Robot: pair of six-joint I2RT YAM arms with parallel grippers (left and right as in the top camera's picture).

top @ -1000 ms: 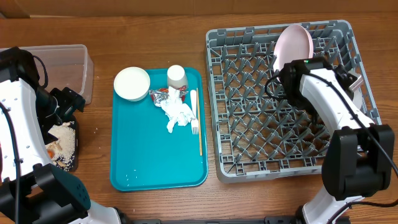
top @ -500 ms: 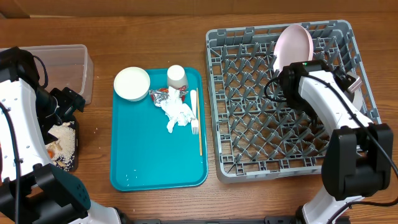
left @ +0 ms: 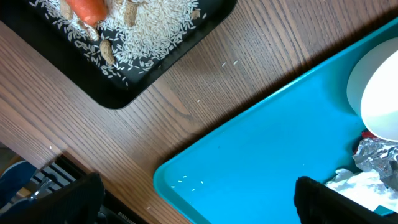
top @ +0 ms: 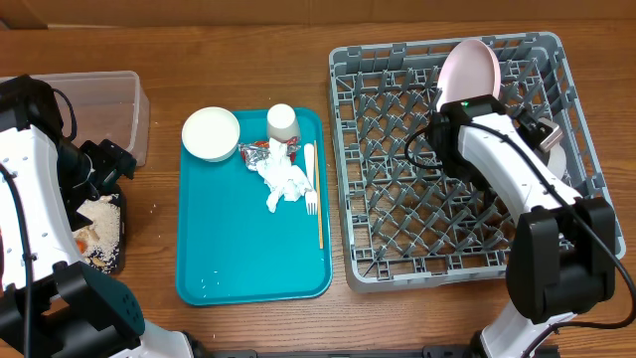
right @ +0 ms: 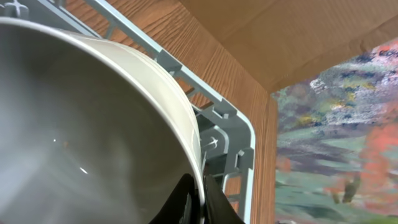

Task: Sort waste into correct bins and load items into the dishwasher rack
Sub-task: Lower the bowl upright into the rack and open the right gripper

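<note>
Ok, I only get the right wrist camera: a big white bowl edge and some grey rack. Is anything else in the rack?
Observer: Yes, a pale pink plate stands on edge near the rack's back wall.
Operator: What's left to sort?
Observer: On the teal tray: another white bowl, a cup, a napkin, a wrapper, a fork and a stick.
Operator: And the other arm?
Observer: The left gripper hangs by the black tray, jaws wide open, holding nothing.

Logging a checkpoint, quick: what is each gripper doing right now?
Left gripper: open, holding nothing.
Right gripper: closed on the rim of a white bowl.
</note>
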